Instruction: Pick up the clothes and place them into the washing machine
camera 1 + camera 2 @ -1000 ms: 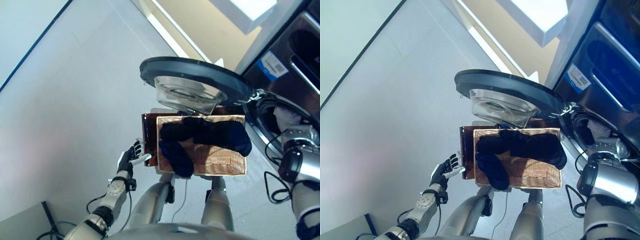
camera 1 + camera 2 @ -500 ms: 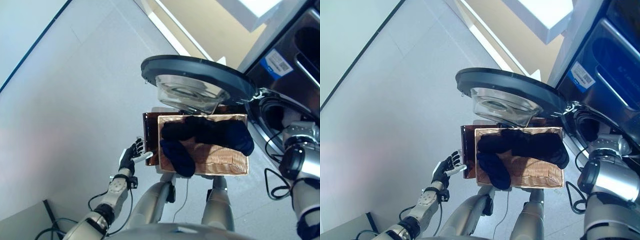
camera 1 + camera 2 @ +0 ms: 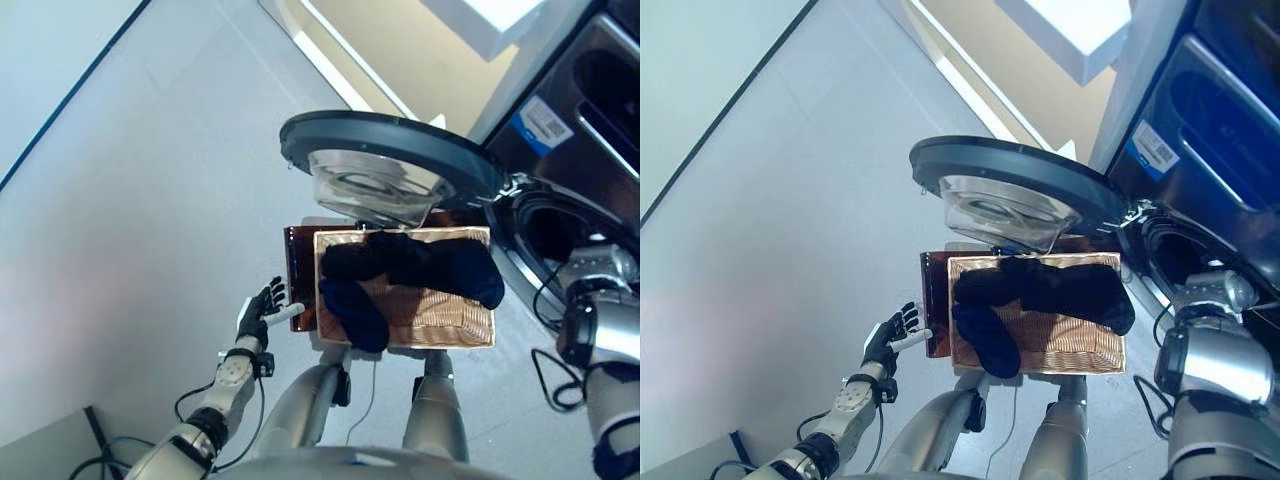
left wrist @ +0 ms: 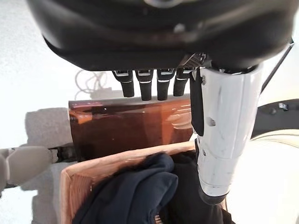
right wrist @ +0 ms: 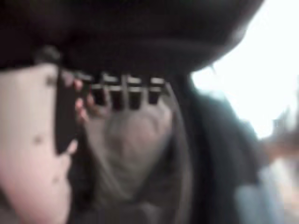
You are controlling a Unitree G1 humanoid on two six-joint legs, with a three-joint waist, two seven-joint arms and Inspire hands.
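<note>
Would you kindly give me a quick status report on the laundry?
Left robot hand open beside basket. Right robot hand inside drum, fingers unreadable. Dark clothes in basket. Washer door open above.

My left hand [image 3: 262,312] hangs lower left of frame, fingers straight, white-covered thumb out. My right arm reaches along the right edge; right hand [image 5: 117,95] seen only close up, fingers extended, blurred.

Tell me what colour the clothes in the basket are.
Dark navy clothes, best seen in the left eye view.
</note>
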